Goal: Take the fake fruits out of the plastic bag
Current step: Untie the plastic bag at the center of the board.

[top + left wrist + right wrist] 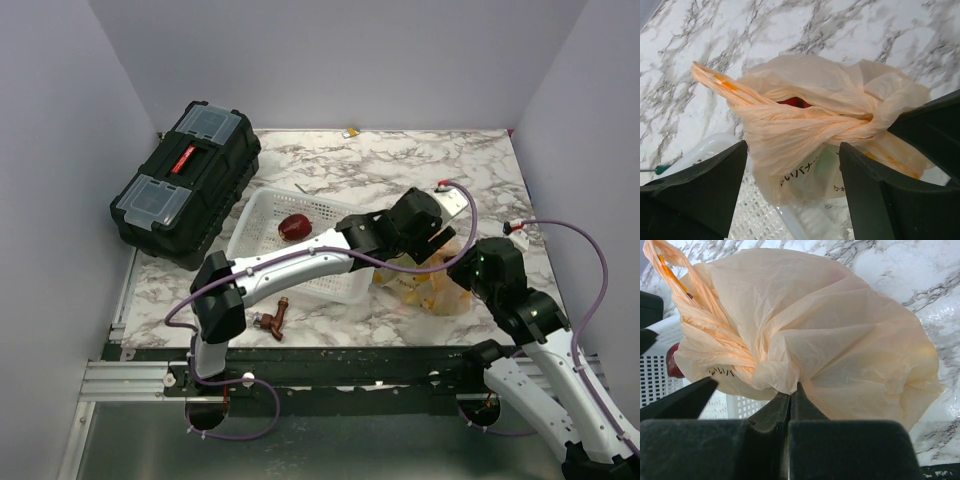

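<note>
The plastic bag sits on the marble table just to the right of the white basket, between the two grippers. It is bunched and full. A twisted band of film runs across it from the loop handle on one side to the far side, where the right gripper has its fingers shut flat together on a gathered fold. Just above that twist a narrow slit gapes, and a red fruit shows through it. The other fruits are only dim shapes behind the plastic. The left gripper reaches across from its base and faces the bag head-on. Its fingers are spread wide to either side of the bag's lower part and hold nothing. The slit lies ahead of and slightly above the fingertips, with its long axis along the twist, so across the gap between the jaws. Since the right arm is pinning the bag, the left is probably the one to go for the opening. One dark red fruit lies in the basket. A black toolbox stands at the far left, and a small brown tap-shaped piece lies near the front edge.
</note>
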Controlling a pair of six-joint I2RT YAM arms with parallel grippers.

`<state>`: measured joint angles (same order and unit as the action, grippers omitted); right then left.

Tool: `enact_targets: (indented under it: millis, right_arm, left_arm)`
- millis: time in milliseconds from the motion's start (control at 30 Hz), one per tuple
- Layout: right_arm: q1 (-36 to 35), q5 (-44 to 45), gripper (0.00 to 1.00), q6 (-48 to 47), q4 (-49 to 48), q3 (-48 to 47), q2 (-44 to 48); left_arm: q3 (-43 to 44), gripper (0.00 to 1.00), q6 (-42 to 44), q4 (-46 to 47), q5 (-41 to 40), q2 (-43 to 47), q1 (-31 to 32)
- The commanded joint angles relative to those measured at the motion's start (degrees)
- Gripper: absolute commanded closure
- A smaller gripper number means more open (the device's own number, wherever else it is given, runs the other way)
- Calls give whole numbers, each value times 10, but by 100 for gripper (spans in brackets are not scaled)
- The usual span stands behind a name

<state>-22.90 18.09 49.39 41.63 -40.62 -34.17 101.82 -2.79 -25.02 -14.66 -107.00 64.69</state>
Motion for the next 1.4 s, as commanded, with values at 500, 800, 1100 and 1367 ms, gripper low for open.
enact_targets:
  millis: [500,800,1100,1367]
  right_arm:
    - [1,-8,99,39,1,14,25]
    - [0,105,99,171,95,23,144]
    - [0,117,88,128,70,8,297]
    - [0,32,41,-20,29,-72,165]
  left_arm:
    - [93,72,3,-48,-138,-100,-15]
    - [-35,100,-203,56,269,-3,-143]
    - [-140,100,-271,129,390,48,-170]
    - [-147,100,-267,117,415,53,-170]
